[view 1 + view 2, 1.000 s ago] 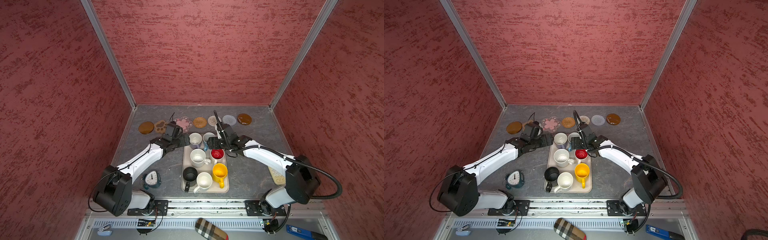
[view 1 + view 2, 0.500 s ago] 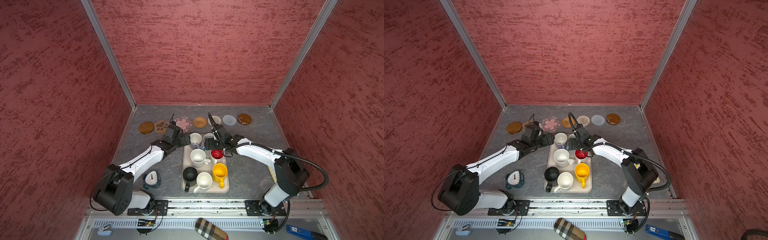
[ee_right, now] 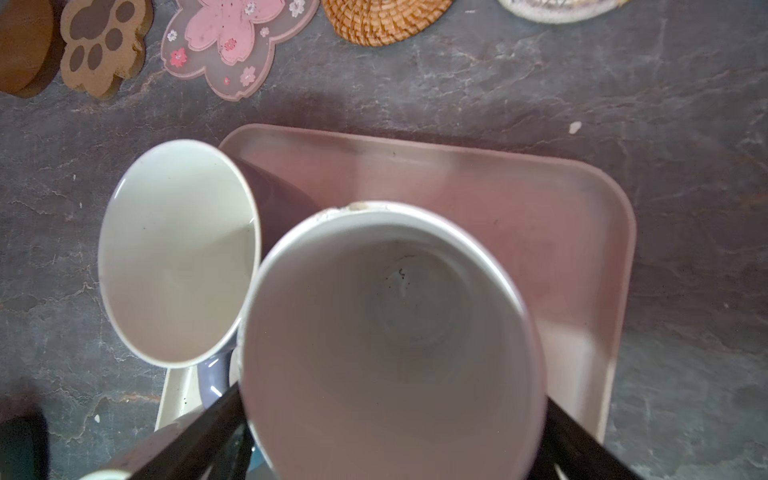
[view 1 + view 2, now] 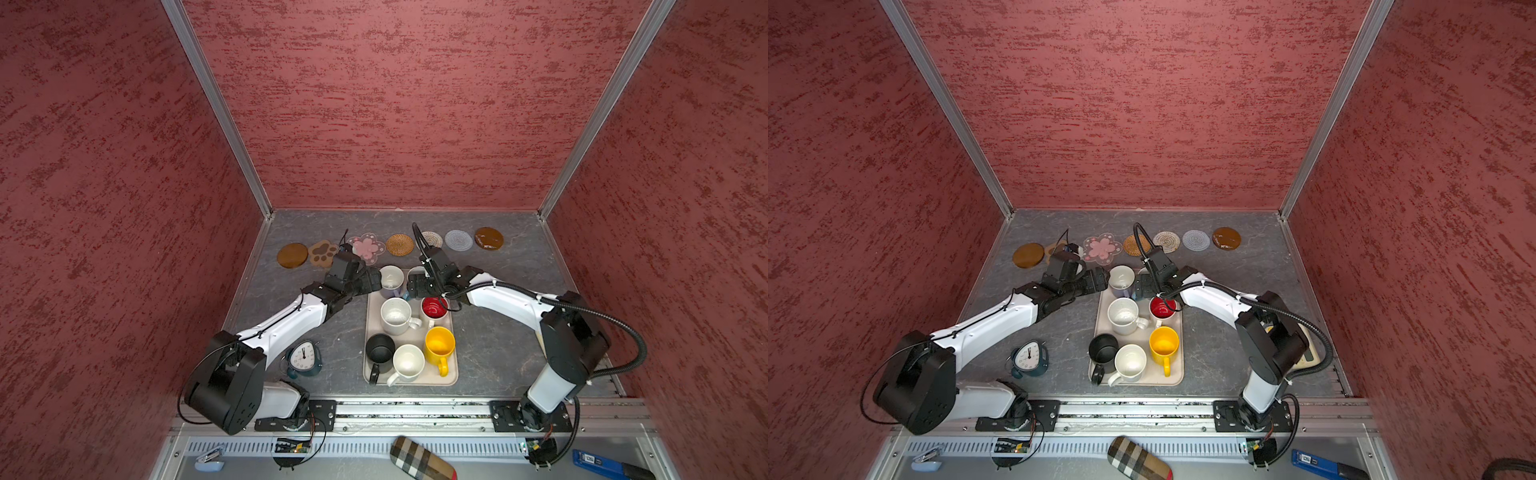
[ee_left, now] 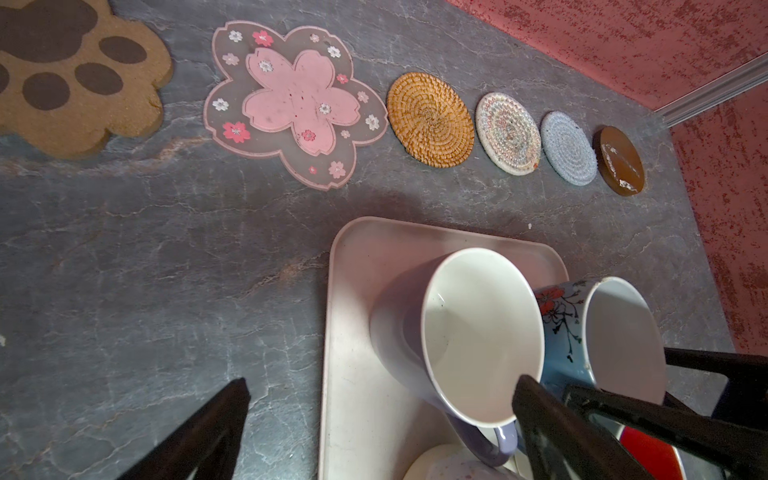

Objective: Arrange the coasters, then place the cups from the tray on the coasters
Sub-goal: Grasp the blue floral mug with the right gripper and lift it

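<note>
Across the grey tabletop nothing large has shifted over the last second; only the two arms have moved. The right arm has swung inward, bringing the right gripper over the light blue cup at the far end of the tray. The left gripper has edged a little nearer the lavender cup standing beside that one. All seven cups stand on the tray; none has reached the coasters, which lie bare in one row along the back wall. Left gripper: released, jaws at full spread, one finger over the tabletop, the other at the left side of the lavender cup. Right gripper: jaws wide, one on each side of the light blue cup; I cannot tell whether the pads press it. I judge the arranging complete and the first two pickups imminent, one cup for each arm.
</note>
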`<state>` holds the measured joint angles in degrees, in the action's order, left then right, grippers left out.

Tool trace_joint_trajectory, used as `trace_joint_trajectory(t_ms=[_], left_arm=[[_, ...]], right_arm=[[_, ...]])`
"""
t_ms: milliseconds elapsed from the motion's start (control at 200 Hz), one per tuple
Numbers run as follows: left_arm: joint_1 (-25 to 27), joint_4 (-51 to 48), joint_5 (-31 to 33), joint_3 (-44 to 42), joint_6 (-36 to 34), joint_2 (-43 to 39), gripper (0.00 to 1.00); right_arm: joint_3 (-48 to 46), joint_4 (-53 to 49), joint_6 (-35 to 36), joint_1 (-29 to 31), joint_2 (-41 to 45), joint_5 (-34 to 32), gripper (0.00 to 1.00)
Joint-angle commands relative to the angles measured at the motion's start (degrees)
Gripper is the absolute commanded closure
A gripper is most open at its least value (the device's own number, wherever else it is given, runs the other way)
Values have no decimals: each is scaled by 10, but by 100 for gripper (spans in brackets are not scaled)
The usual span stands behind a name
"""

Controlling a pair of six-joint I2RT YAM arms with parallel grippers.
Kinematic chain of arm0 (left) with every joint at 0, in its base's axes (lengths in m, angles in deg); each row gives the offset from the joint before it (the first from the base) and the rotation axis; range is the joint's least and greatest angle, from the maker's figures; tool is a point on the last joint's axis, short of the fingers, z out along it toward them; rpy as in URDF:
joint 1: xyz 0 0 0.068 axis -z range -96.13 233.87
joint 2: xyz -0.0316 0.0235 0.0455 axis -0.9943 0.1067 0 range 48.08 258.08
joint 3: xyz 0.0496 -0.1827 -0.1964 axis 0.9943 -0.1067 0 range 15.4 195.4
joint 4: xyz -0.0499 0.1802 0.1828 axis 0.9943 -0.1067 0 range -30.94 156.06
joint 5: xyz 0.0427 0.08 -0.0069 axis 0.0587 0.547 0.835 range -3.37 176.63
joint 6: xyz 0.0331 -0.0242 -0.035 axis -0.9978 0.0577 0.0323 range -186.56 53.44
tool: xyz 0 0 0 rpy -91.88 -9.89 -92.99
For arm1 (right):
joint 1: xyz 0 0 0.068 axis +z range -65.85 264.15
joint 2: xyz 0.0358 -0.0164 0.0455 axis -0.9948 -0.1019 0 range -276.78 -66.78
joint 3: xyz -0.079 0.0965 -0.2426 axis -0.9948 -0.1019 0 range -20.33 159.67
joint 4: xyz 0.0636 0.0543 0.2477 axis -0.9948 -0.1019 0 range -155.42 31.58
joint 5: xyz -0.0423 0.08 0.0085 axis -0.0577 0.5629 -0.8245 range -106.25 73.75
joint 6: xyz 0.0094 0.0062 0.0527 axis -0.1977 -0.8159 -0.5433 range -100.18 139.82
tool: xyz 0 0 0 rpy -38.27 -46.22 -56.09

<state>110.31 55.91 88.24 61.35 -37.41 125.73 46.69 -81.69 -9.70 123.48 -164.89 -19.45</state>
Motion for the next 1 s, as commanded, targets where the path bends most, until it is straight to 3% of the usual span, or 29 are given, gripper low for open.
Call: trace_joint_trajectory(t_ms=[0, 190, 656, 997], left_arm=[[6, 10, 6, -5, 3, -10, 0], [12, 13, 10, 1, 2, -3, 0], [24, 29, 14, 18, -1, 39, 0], [29, 28, 22, 25, -3, 47, 0]], right_arm=[[21, -19, 10, 3, -14, -33, 11], [23, -21, 22, -5, -20, -46, 13], [19, -4, 70, -47, -38, -4, 19], [24, -10, 92, -58, -48, -23, 25]])
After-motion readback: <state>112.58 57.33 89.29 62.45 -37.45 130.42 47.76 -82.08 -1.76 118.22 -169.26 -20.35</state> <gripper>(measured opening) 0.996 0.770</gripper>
